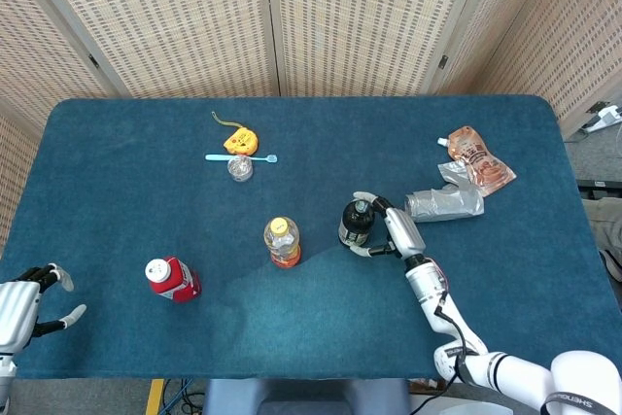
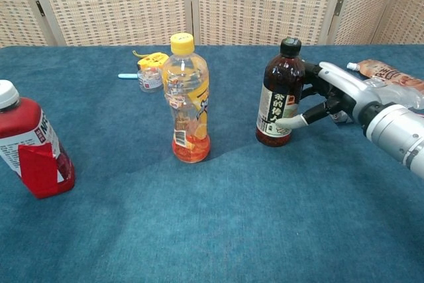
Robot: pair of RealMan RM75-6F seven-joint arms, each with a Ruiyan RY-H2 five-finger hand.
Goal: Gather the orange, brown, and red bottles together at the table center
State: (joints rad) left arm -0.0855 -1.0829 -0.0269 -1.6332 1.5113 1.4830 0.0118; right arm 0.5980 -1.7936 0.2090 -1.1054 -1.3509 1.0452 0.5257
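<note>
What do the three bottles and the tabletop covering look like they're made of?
Orange bottle: clear, glossy plastic, liquid visible through it, yellow screw cap. Brown bottle, with the right hand against it: dark and shiny with a paper-looking label; glass or plastic, unclear. Red bottle: glossy, probably plastic, with a white cap. Table: matte blue fabric, felt-like nap.

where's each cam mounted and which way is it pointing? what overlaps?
Head view: high, looking down on the whole table; shows left hand at the near-left edge, right hand and forearm.
Chest view: low at the near edge, looking obliquely down across toward the screens; shows only the right hand.
Shared: red bottle, orange bottle, brown bottle, right hand.
</note>
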